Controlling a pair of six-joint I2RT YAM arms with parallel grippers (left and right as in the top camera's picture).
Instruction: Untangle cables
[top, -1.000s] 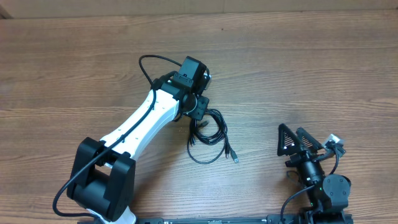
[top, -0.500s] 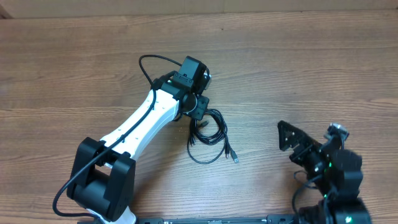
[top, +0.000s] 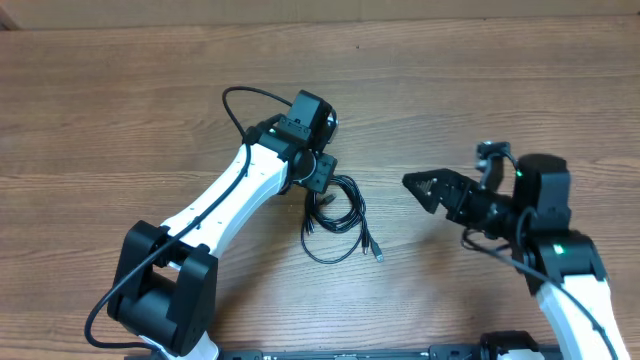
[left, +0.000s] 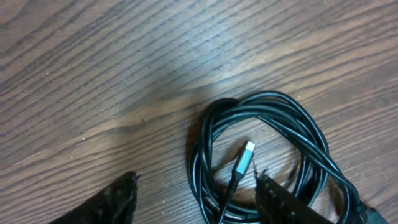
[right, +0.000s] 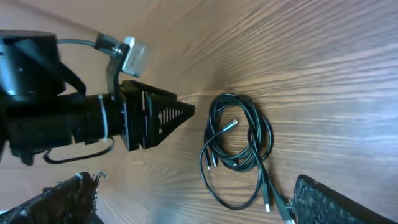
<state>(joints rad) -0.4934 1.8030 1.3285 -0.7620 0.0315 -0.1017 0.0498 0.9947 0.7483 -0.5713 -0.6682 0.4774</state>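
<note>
Your left fingers (left: 118, 200) are apart with nothing clamped, tips low over the desk (top: 480, 80). In the left wrist view one strand ending in a silver-tipped plug (left: 247, 150) runs up through the gap between them; can't tell if either tip touches it. The cables (left: 267, 104) lie flat on the desk near its middle, one bundle of thin black loops coiled together, partly under the left wrist in the overhead view. A bigger loose loop (top: 335, 258) sags from the coil toward your side. Two plug ends (top: 375, 250) stick out at the right of that loop and short ends (top: 310, 228) at its left. Your right fingers (top: 432, 188) are spread wide and empty, off to the right of the bundle and pointing toward it, near but not touching. The right wrist view shows the whole bundle just beyond its own fingertips, with the left arm's black head just beside the coil on its left.
</note>
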